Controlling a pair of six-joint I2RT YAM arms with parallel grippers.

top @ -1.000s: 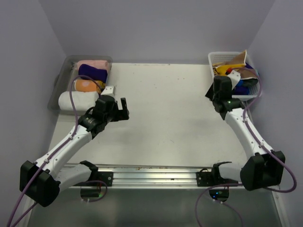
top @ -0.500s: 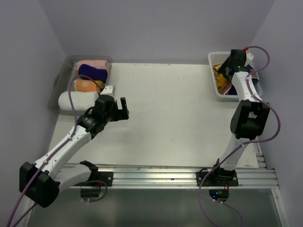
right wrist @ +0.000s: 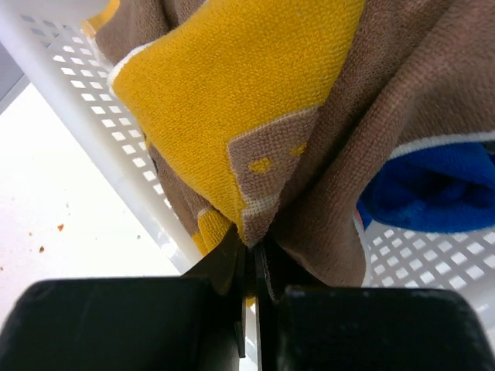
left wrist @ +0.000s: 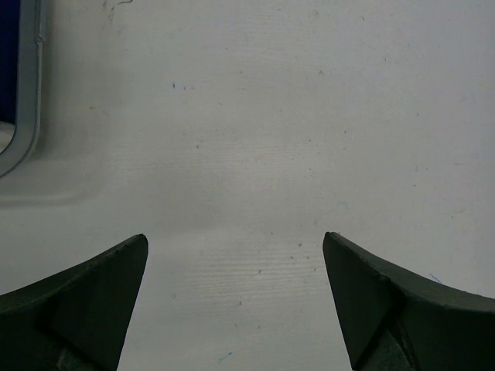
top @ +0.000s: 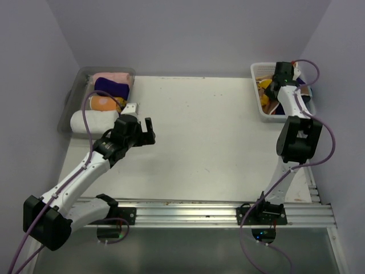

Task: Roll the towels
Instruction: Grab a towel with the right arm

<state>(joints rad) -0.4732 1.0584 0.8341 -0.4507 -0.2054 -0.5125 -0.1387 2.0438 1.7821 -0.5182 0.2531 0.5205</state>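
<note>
Two jaws of the right gripper are pressed together on a fold of the mustard yellow towel, right where the brown towel bunches against it; a blue towel lies just beside them; all three sit in the white slotted basket at the table's far right corner; the left gripper hangs spread wide over the bare table, near the clear tray at far left; in it lie a pink towel, a purple towel, an orange towel and a white towel, far to near.
</note>
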